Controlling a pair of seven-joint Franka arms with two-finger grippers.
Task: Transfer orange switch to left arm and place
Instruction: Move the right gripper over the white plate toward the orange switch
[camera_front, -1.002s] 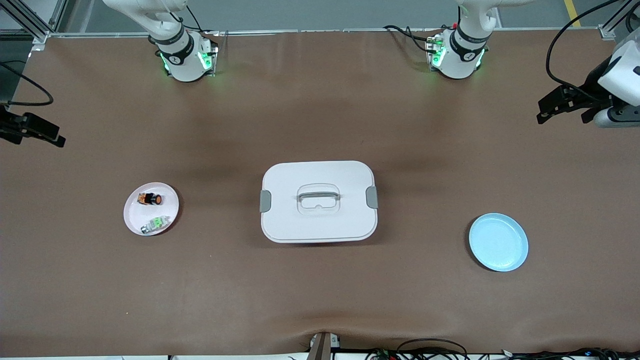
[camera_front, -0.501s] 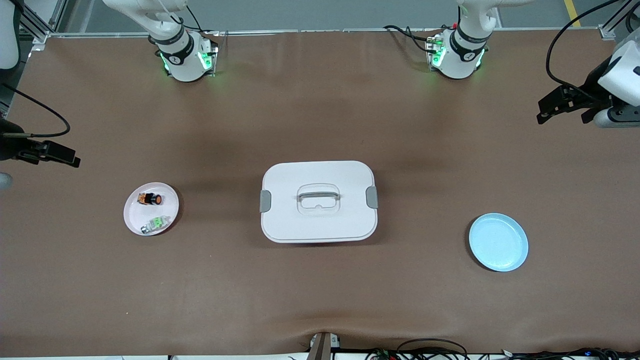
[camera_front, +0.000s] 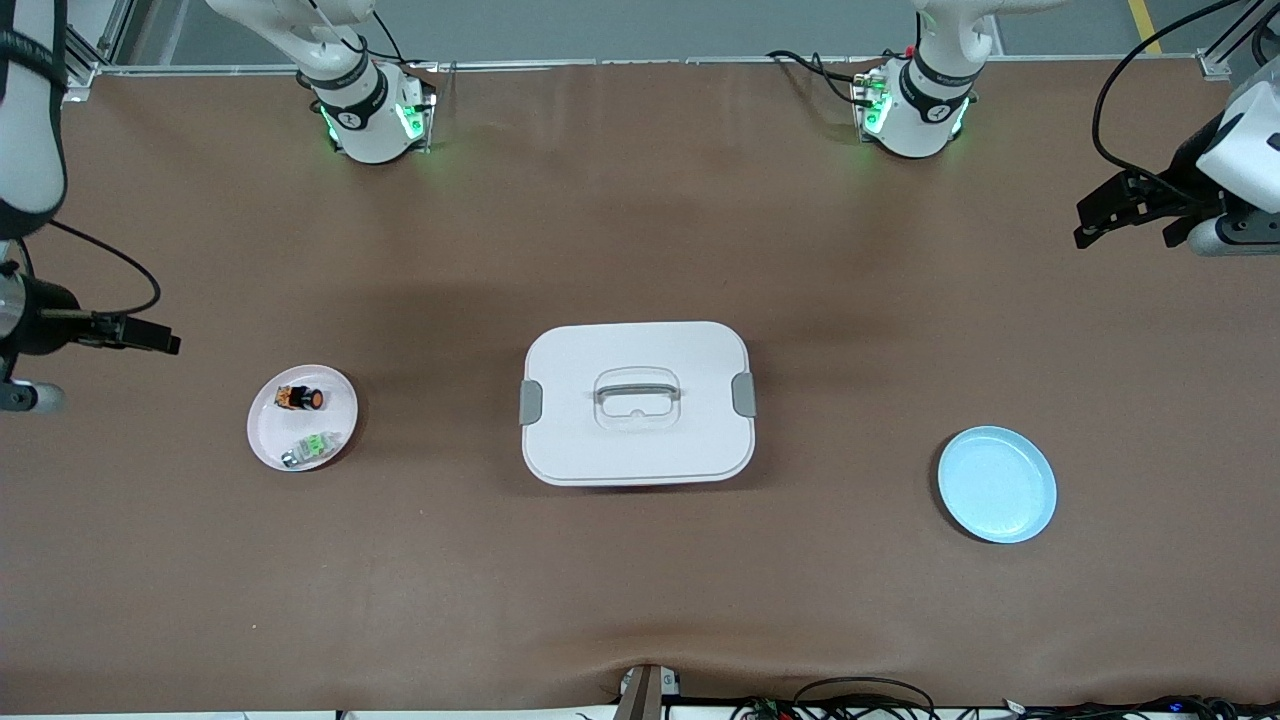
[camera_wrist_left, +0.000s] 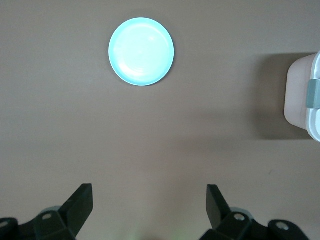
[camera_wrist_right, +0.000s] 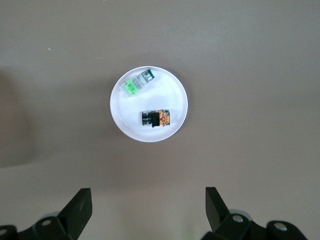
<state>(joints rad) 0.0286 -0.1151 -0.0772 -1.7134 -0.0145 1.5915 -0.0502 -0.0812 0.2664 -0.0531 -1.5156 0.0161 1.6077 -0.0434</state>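
Toward the right arm's end of the table, well apart from the box (camera_front: 637, 402), a pink plate (camera_front: 270, 435) holds the orange switch (camera_front: 301, 398) — a stubby black cylinder lying on its side, with a round orange cap at one end and orange markings at the other. Sharing the plate, just beside it and nearer the front camera, lies a green and silver switch (camera_front: 308, 447); the two do not touch. The right gripper (camera_wrist_right: 145, 207) hangs in the air at this end of the table, away from the box, its fingers spread wide and holding nothing, with the plate and both switches in its wrist view.

At the middle of the table sits the box itself: white, rounded at the corners, lid on, a grey clip on each short side and a pale handle lying flat on top.

Past the box, toward the left arm's end, a blue plate (camera_front: 997, 484) rests bare on the brown table (camera_front: 640, 580), a little nearer the front camera than the box. The left gripper (camera_wrist_left: 150, 202) waits high over that end of the table — fingers spread apart, nothing between them — with one clipped side of the box at the edge of its wrist view.
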